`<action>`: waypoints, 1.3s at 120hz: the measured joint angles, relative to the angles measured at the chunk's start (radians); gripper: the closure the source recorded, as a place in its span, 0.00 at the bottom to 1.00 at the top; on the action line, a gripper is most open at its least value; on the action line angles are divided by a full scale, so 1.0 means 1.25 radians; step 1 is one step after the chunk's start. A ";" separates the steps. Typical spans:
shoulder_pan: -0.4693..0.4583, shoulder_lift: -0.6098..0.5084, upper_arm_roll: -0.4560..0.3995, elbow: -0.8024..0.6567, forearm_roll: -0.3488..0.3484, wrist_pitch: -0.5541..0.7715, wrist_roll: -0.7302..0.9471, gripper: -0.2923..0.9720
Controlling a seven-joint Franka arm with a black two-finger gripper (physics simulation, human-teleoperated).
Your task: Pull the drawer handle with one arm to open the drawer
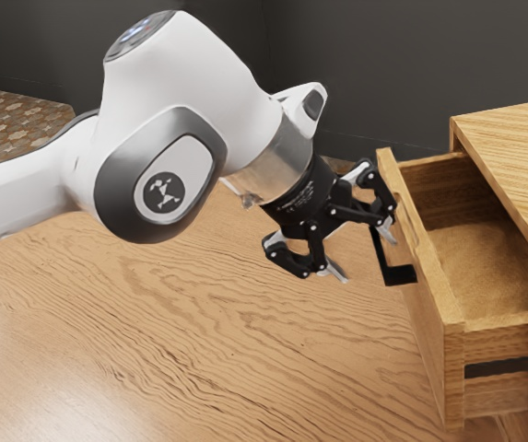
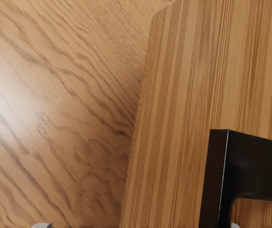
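The wooden drawer (image 1: 427, 285) of a cabinet (image 1: 517, 152) at the exterior view's right stands pulled out, and its bare inside shows. A black handle (image 1: 395, 268) sticks out from the drawer front. My black gripper (image 1: 363, 251) is at the handle, open, with its fingers wide apart. The far fingertip (image 1: 389, 231) sits by the handle's upper end, and the near fingertip (image 1: 335, 271) hangs off to the side over the wood. In the wrist view the handle (image 2: 242, 166) lies close under the hand against the drawer front (image 2: 197, 95).
A wide wood-grain surface (image 1: 171, 331) stretches under the arm. A dark strip runs along the open drawer's side. A patterned rug (image 1: 5, 120) lies at the far left, with a dark wall behind it.
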 joint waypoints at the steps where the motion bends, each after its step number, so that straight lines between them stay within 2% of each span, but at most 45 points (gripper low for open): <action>1: 0.000 -0.003 0.001 -0.003 -0.001 0.000 0.000 0.43; 16: -0.012 -0.048 0.025 -0.046 -0.005 0.000 -0.004 0.43; 37: -0.119 -0.108 0.141 -0.106 -0.005 0.000 -0.010 0.43; 45: -0.135 -0.121 0.162 -0.122 -0.005 0.000 -0.011 0.43; 147: -0.120 -0.330 0.219 -0.312 0.010 -0.007 -0.023 0.43; 152: -0.120 -0.342 0.220 -0.297 0.035 -0.020 -0.022 0.39; 156: -0.126 -0.347 0.213 -0.192 0.097 -0.068 -0.009 0.37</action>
